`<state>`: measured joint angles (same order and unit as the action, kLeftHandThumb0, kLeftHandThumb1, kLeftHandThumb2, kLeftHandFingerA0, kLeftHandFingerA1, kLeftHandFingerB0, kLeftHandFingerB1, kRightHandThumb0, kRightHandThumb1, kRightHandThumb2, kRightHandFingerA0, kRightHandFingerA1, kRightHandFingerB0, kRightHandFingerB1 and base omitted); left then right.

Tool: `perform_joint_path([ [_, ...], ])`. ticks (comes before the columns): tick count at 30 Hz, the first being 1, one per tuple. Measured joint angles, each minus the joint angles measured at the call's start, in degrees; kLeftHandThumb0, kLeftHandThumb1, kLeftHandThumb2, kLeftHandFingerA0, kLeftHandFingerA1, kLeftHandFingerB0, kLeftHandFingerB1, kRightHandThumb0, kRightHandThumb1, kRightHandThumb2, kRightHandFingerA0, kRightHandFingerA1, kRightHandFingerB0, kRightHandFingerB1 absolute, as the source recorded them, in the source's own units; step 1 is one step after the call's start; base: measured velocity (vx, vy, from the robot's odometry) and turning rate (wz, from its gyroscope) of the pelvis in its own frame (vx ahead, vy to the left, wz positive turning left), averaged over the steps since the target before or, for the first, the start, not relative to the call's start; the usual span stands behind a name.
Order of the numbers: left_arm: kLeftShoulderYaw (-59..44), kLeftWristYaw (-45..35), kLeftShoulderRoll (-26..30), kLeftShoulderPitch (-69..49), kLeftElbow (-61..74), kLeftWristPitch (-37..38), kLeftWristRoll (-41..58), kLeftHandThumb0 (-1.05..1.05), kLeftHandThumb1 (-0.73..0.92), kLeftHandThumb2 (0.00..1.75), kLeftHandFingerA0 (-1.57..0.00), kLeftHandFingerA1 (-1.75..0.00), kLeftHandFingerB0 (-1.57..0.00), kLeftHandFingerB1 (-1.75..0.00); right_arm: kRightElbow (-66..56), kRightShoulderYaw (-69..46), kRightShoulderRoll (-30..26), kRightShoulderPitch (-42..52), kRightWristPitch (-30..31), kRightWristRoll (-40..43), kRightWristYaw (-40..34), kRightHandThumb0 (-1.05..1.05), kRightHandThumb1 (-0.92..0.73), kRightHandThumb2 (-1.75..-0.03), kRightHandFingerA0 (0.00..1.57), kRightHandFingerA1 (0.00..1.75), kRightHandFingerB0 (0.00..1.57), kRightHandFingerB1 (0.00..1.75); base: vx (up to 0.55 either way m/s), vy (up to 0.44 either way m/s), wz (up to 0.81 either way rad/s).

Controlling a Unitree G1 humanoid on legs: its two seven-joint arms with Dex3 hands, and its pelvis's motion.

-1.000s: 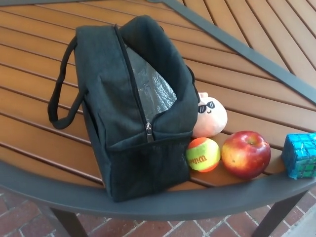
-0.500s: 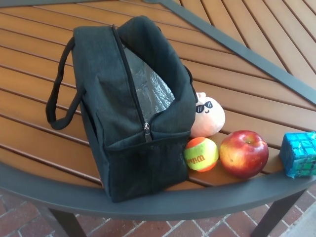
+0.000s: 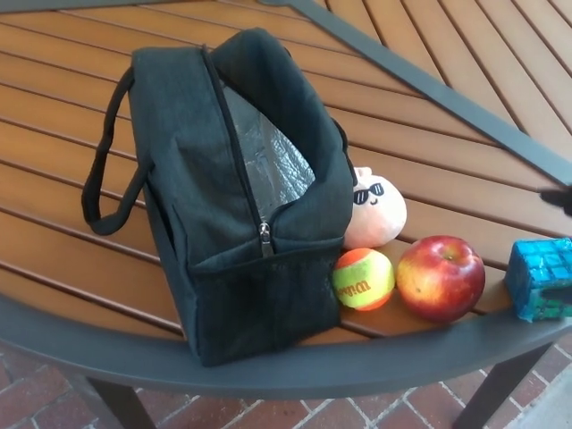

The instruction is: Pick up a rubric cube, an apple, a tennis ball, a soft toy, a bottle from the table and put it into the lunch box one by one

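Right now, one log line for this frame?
lunch box: open | tennis ball, apple, soft toy, cube: on table | bottle: not visible | right robot hand: entering

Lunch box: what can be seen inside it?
Through the open zip of the lunch box only silver foil lining shows. The bottom is hidden by its walls, so any contents cannot be told.
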<state>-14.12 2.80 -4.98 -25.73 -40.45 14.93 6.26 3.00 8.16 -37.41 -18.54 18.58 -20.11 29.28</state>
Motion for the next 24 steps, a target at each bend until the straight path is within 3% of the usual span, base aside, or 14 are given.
perform_joint_path([
  [1, 0.0, 0.0, 0.0, 0.0, 0.0, 0.0, 0.0, 0.19, 0.49, 1.27, -1.01, -1.37, -0.91, -1.17, 0.0, 0.0, 0.07, -0.3, 0.07, -0.03, -0.04, -0.78, -0.49, -0.88, 0.0, 0.2, 0.11, 0.32, 0.0, 0.0, 0.0],
  [2, -0.02, 0.0, -0.01, -0.11, 0.12, -0.01, 0.01, 0.19, 0.47, 1.28, -0.99, -1.36, -0.91, -1.17, 0.53, 0.13, 0.3, -0.99, 0.16, -0.1, -0.11, -0.69, -0.58, -0.59, 0.0, 0.3, 0.13, 0.24, 0.0, 0.0, 0.0],
  [3, -0.02, 0.0, -0.01, -0.11, 0.12, -0.01, 0.01, 0.19, 0.47, 1.28, -0.99, -1.36, -0.91, -1.17, 0.53, 0.13, 0.3, -0.99, 0.16, -0.1, -0.11, -0.69, -0.58, -0.59, 0.0, 0.3, 0.13, 0.24, 0.0, 0.0, 0.0],
  [4, -0.05, 0.0, -0.05, -0.47, 0.59, -0.17, 0.04, 0.2, 0.52, 1.19, -1.11, -1.17, -0.98, -1.05, 2.75, 0.46, 0.75, -2.33, 0.42, -0.3, -0.4, -0.72, -0.45, -0.86, 0.03, 0.25, 0.08, 0.35, 0.0, 0.0, 0.0],
  [5, -0.09, -0.01, -0.06, -0.5, 0.63, -0.37, 0.07, 0.2, 0.52, 1.19, -1.11, -1.17, -0.98, -1.05, 3.5, 0.54, 0.83, -2.58, 0.48, -0.38, -0.52, -0.72, -0.45, -0.86, 0.03, 0.25, 0.08, 0.35, 0.0, 0.0, 0.0],
  [13, 0.16, -0.07, 0.03, -0.3, -0.23, -1.0, 0.06, 0.18, 0.5, 1.17, -1.11, -1.16, -0.97, -1.04, 10.57, 1.35, 2.29, -3.11, 0.76, -1.19, -2.55, -0.73, -0.44, -0.86, 0.02, 0.24, 0.08, 0.35, 0.0, 0.0, 0.0],
  [14, 0.28, -0.07, 0.04, -0.34, -0.22, -1.0, 0.0, 0.18, 0.53, 1.19, -1.11, -1.17, -0.98, -1.06, 11.02, 1.7, 2.4, -3.11, 0.76, -1.37, -2.77, -0.66, -0.56, -0.58, 0.0, 0.29, 0.15, 0.25, 0.0, 0.0, 0.0],
  [17, 0.44, -0.04, 0.04, -0.35, -0.2, -1.18, -0.1, 0.19, 0.52, 1.19, -1.11, -1.18, -0.97, -1.05, 12.79, 3.02, 2.78, -3.43, 0.56, -2.13, -3.62, -0.65, -0.58, -0.58, 0.01, 0.3, 0.15, 0.26, 0.0, 0.0, 0.0],
  [18, 0.38, -0.02, 0.02, -0.32, -0.15, -1.26, -0.08, 0.2, 0.51, 1.2, -1.11, -1.18, -0.97, -1.05, 13.38, 3.49, 2.93, -3.59, 0.46, -2.36, -3.9, -0.69, -0.44, -0.82, 0.03, 0.27, 0.1, 0.37, 0.0, 0.0, 0.0],
  [23, 0.4, -0.11, -0.22, -0.73, 1.07, -1.27, 0.02, 0.2, 0.51, 1.2, -1.11, -1.18, -0.97, -1.05, 15.79, 5.37, 3.59, -4.44, -0.25, -3.39, -4.91, -0.69, -0.44, -0.82, 0.03, 0.27, 0.1, 0.37, 0.0, 0.0, 0.0],
  [24, 0.41, -0.12, -0.25, -0.8, 1.26, -1.27, 0.02, 0.17, 0.51, 1.18, -1.11, -1.17, -0.97, -1.05, 16.03, 5.5, 3.61, -4.59, -0.42, -3.55, -5.09, -0.71, -0.6, -0.59, 0.02, 0.33, 0.15, 0.26, 0.0, 0.0, 0.0],
])
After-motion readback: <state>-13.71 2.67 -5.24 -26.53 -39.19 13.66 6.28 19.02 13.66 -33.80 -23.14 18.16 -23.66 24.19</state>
